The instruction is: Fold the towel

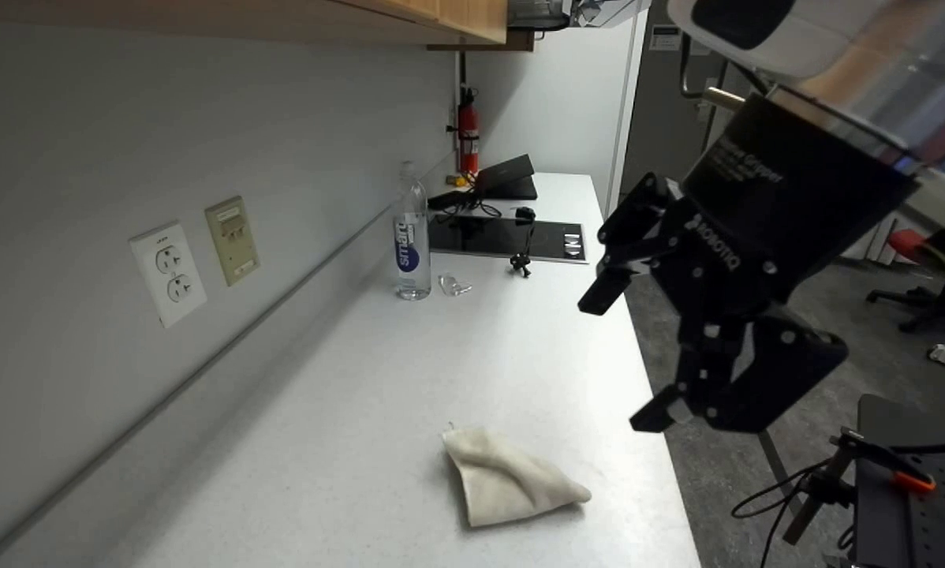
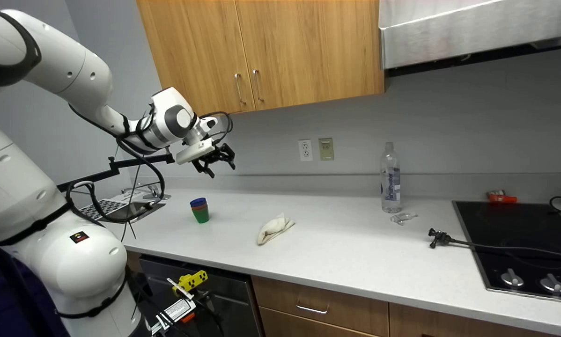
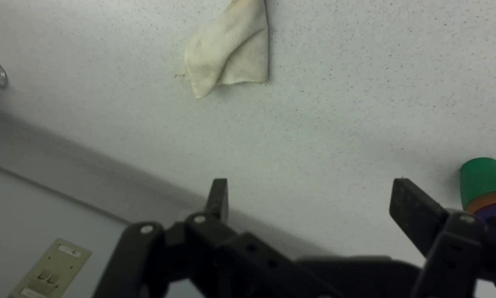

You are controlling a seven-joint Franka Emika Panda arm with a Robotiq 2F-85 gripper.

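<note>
Nearest, a pair of black fingers [image 1: 603,293] hangs above the tabletop [image 1: 323,457], spread well apart with nothing held between them. Below and beyond, the towel [image 1: 512,483] lies on the white surface — a small cream cloth, creased and roughly triangular, its narrow tip pointing toward the front edge and its wider end toward the wall [image 2: 266,145]. It looks light, soft and limp, with a ribbed weave that should grip rather than slide, and nothing about it seems fragile. The raised crease along its middle, or the narrow tip, looks the easiest place to pinch; the flat corners seem thin and may need the fingers brought right down to the surface. No neat fold shows yet.

To one side, near the towel, nested cups [image 2: 199,210] in green, orange and blue stand upright; the wrist view shows them partly behind the fingers, so a low sweep there could knock them. Farther off on the opposite side come a clear bottle [image 2: 391,182], a small transparent piece [image 1: 454,285] lying near its foot, a black mount [image 2: 439,238] and the dark cooktop [image 2: 533,224] — well apart from the towel and unlikely to hinder the fold.
</note>
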